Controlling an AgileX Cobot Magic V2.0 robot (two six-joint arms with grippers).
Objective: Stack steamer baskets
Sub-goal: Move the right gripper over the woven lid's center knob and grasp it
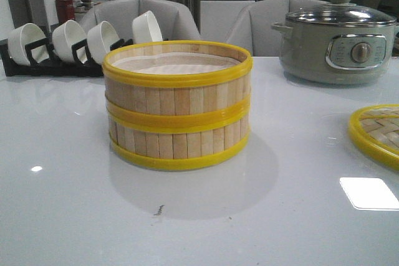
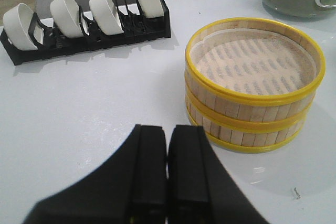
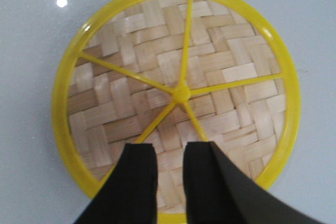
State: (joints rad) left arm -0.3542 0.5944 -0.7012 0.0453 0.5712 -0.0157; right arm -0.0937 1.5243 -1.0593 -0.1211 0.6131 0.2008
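Steamer baskets [image 1: 177, 105] stacked one on the other mid-table, pale liner [image 2: 252, 66] in the top one, nothing else inside. Left gripper [image 2: 168, 153] fingers pressed together, holding nothing, just beside the stack. Right gripper [image 3: 170, 158] narrowly parted above the woven lid [image 3: 176, 77]; contact unclear. Slats pale, yellow bands aligned.

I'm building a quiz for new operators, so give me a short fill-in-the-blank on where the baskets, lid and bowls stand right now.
1. The two steamer baskets sit one on top of the other, so the stack is ____ baskets high.
2. The woven bamboo lid lies flat on the table, to the robot's ____ of the stack.
3. The black rack holds ____ white bowls.
4. The left gripper has its jaws ____.

Missing words: two; right; four; shut
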